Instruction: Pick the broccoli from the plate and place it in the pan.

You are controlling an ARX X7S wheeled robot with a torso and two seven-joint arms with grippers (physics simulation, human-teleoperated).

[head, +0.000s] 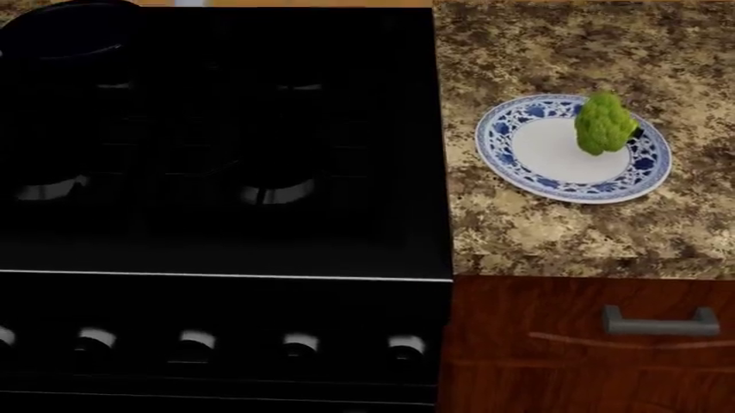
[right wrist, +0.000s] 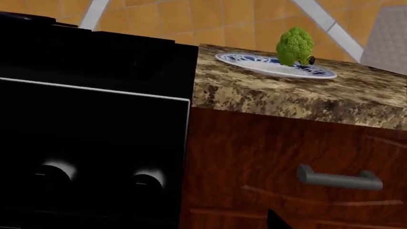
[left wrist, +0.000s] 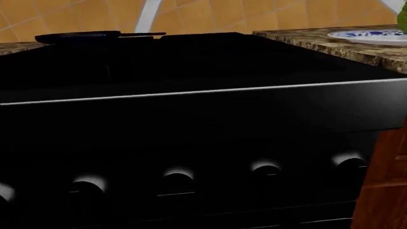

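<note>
The green broccoli (head: 604,123) stands upright on the far right part of the blue-and-white plate (head: 515,163), which sits on the granite counter right of the stove. The black pan (head: 67,31) rests at the stove's back left corner. In the left wrist view the pan (left wrist: 79,37) shows far off with its handle pointing toward the plate (left wrist: 369,36), and a sliver of broccoli (left wrist: 403,19) shows at the frame's edge. The right wrist view shows the broccoli (right wrist: 294,46) on the plate (right wrist: 254,62) from just above counter height. Neither gripper shows in the head view. Only a dark tip shows at the right wrist view's edge.
The black stove (head: 219,146) has burners and a row of knobs (head: 195,344) on its front. The granite counter (head: 552,232) sits above a wooden drawer with a grey handle (head: 660,323). An orange tiled wall (right wrist: 190,24) stands behind.
</note>
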